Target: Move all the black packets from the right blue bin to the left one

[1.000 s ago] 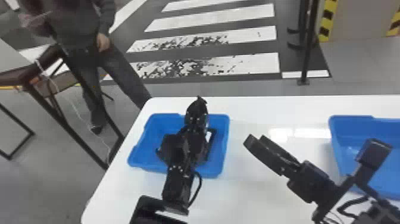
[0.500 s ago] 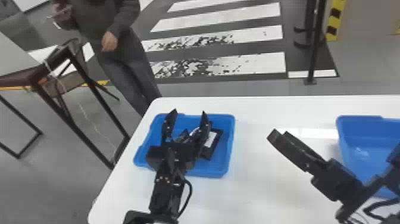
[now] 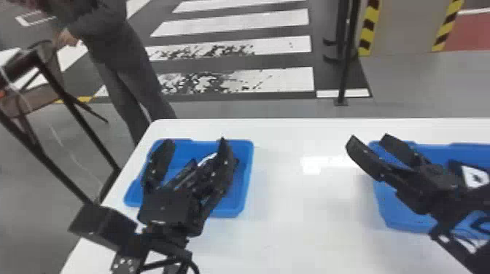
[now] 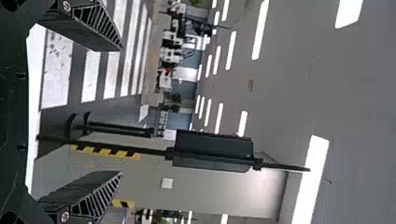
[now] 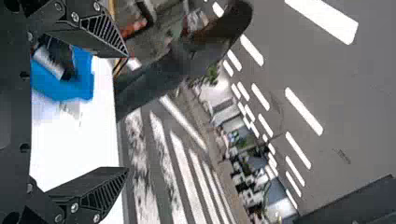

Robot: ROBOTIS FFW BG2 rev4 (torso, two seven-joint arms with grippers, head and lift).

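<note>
White table [image 3: 291,226], black packet [image 3: 475,177], seemingly labelled

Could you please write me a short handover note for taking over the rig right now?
Left tool: open, empty, over the left bin.
Right tool: open, empty, by the left edge of the right bin.
Done: at least one black packet lies in the left bin; the arm hides the full count.
Left: at least one white-labelled packet in the right bin still needs moving; the right arm covers part of that bin.
</note>
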